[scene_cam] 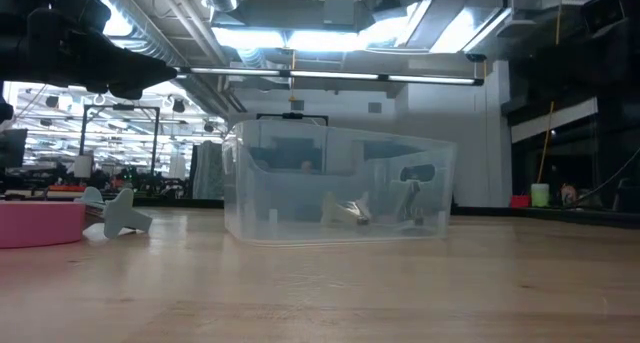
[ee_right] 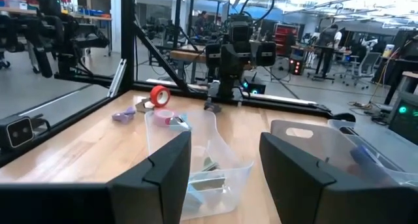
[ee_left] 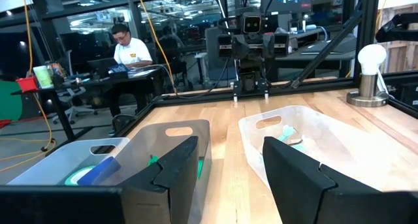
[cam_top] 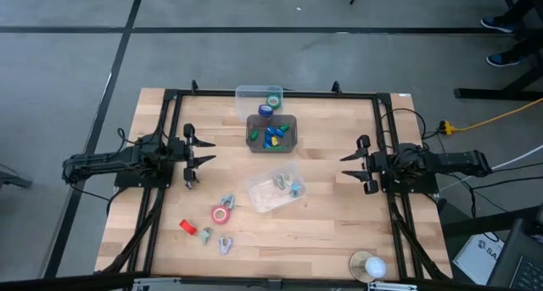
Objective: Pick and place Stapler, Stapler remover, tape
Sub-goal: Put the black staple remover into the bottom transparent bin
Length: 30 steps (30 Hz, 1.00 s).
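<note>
A red-pink tape roll [cam_top: 221, 214] lies flat on the table near its near-left part, and shows at the left of the low view [scene_cam: 35, 223]. Green and blue tape rolls [cam_top: 270, 103] sit in a clear far bin [cam_top: 249, 93]. A red tape roll stands near the pink roll. Grey staple removers lie loose [cam_top: 225, 244] [scene_cam: 120, 213], and others rest in a clear middle bin [cam_top: 273, 192] [scene_cam: 340, 193]. My left gripper [cam_top: 199, 151] [ee_left: 228, 172] hovers open at the left. My right gripper [cam_top: 352, 165] [ee_right: 225, 165] hovers open at the right.
A grey bin [cam_top: 271, 134] holds small blue, green and yellow pieces. A white bulb-shaped thing [cam_top: 367, 265] stands at the near right edge. A black frame [cam_top: 170, 96] runs along the table's edges. Bare wood lies between the bins and each gripper. A person sits beyond the table [ee_left: 127, 44].
</note>
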Tool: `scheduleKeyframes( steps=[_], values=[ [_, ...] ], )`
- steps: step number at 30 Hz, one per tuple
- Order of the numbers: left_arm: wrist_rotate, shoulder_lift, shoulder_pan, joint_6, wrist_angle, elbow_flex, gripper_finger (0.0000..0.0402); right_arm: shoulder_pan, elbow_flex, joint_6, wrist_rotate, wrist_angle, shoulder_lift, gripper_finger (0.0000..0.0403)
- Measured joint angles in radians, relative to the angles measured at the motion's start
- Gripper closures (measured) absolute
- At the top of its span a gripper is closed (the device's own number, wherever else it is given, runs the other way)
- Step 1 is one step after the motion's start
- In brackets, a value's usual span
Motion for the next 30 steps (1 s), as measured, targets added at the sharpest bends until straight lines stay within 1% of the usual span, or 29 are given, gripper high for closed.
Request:
scheduleKeyframes(
  steps=[6, 10, 30],
  values=[
    [0.000, 0.000, 0.000, 0.000, 0.000, 0.000, 0.0233, 0.000, 0.000, 0.004, 0.000, 0.002, -0.001, 0.0215],
    [0.000, 0.000, 0.000, 0.000, 0.000, 0.000, 0.0233, 0.000, 0.000, 0.049, 0.000, 0.002, 0.000, 0.0215],
    [0.000, 0.000, 0.000, 0.000, 0.000, 0.000, 0.0233, 0.000, 0.000, 0.046, 0.000, 0.003, 0.000, 0.0215]
  ],
)
